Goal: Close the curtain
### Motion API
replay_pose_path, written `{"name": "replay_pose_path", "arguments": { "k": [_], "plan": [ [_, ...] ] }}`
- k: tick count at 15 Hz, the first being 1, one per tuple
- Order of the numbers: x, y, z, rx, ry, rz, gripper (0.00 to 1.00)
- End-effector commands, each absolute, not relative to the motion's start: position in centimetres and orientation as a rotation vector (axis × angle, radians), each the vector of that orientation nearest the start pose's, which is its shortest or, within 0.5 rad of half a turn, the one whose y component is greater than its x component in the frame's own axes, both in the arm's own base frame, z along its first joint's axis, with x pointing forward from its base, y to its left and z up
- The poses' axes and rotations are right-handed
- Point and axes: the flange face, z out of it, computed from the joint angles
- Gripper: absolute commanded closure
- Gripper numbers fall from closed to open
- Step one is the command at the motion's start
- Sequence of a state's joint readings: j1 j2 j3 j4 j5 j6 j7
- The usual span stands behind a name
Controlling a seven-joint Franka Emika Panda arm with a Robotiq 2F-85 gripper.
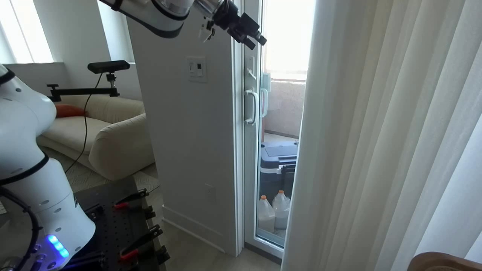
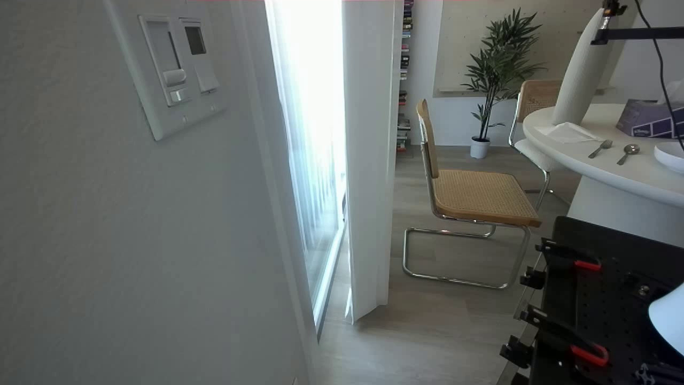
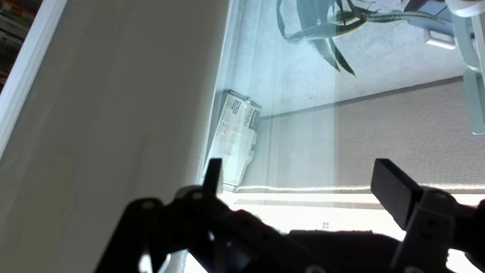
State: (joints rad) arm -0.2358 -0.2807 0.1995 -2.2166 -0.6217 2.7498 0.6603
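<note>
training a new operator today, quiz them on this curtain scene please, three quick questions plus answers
1. True or false: in an exterior view, the pleated curtain leaves the white door handle uncovered.
2. Pick one: the caps on the two plastic jugs are a) green, b) orange, c) blue.
3. Short answer: in the wrist view, is the hand open or shut, and does it grip anything?

Key: 1. True. 2. b. 3. Open, gripping nothing.

In an exterior view I see, upper right, a table (image 2: 646, 174) bearing fork (image 2: 599, 149), spoon (image 2: 631, 149) and tissue box (image 2: 641, 118); nearer the middle, a chair (image 2: 481, 195) on the floor (image 2: 427, 342).
</note>
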Motion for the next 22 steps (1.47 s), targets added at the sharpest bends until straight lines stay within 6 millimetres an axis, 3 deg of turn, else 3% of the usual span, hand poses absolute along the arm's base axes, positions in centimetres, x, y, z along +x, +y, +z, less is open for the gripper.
{"name": "replay_pose_path", "arguments": {
  "k": [1,2,4,13,18,22],
  "plan": [
    [53.4,1.4,59.2,-3.021,0.323,-1.549,0.07],
    [53.9,1.3,59.4,-3.02,0.322,-1.562,0.28],
    [54.8,1.2,59.8,-3.015,0.319,-1.585,0.32],
    [60.1,0.3,61.1,-3.009,0.278,-1.666,1.0],
    [63.3,-2.0,61.4,-3.008,0.32,-1.686,1.0],
    [65.4,-5.2,61.7,-3.024,0.426,-1.695,1.0]
  ]
}}
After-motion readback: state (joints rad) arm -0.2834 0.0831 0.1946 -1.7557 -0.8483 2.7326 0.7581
